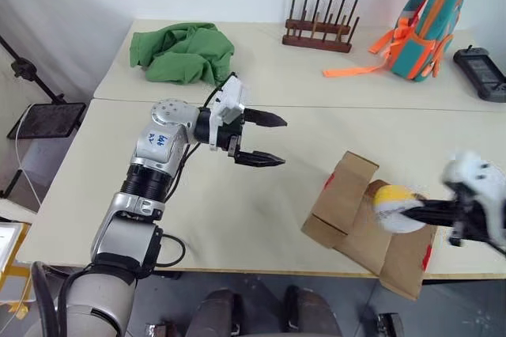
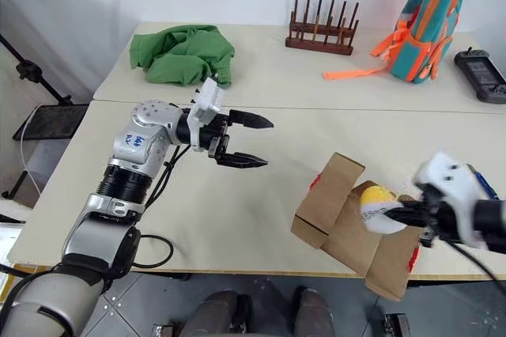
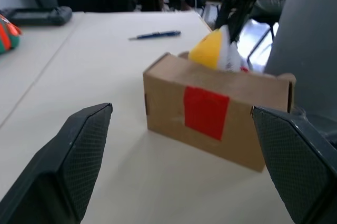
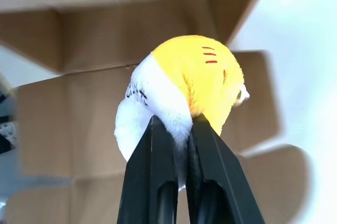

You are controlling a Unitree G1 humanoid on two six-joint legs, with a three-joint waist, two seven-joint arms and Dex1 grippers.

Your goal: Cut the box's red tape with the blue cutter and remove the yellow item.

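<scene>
The right gripper (image 4: 179, 129) pinched the yellow toy (image 1: 395, 206) tight, lifting it over the open box (image 1: 360, 222) at the lower right. The left gripper (image 1: 265, 139) hung open mid-frame, out of the way.

Bright, even light all round, soft shadows on the worktop (image 1: 261, 218). Right gripper (image 1: 431, 212) badly motion-blurred up top; box (image 4: 79, 98) way out of focus behind the toy (image 4: 179, 87).

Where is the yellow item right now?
The yellow item is pinched between the right gripper's fingers, just above the opened box at the table's near right edge.
</scene>
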